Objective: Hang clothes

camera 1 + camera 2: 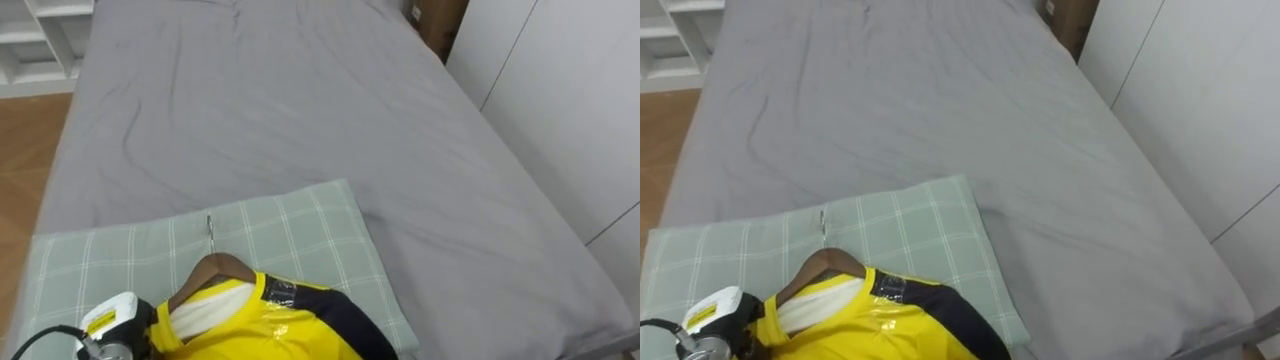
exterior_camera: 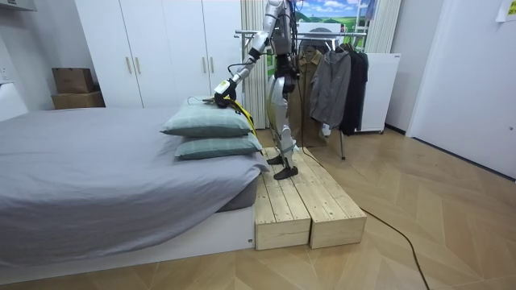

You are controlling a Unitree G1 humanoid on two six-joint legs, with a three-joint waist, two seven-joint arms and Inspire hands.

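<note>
The yellow garment (image 1: pixel 260 325) lay on its wooden hanger (image 1: pixel 215 268) on the checked pillow (image 1: pixel 290 225) at the foot of the bed (image 1: pixel 300 110), the hanger's thin metal hook (image 1: pixel 210 228) pointing up the pillow. The left hand (image 1: pixel 112 322) sat against the garment's left shoulder, its fingers hidden by the cloth, so whether it was grasping could not be told. The step in hand looked like picking the garment up by the hanger. A firm hold on the wood near the neck would probably serve best, keeping the hook free and upright for the rail. The cloth looked slick and could slide off a tilted hanger. In the room view the robot stood on a wooden platform (image 2: pixel 306 201) beside the bed, its left arm stretched over the two stacked pillows. The clothes rack (image 2: pixel 321 31) with dark garments (image 2: pixel 339 89) stood behind it, so it would likely need to turn on the narrow platform. The hanging clothes crowded the rail, and part of the yellow garment dangling past the pillow might snag.
</note>
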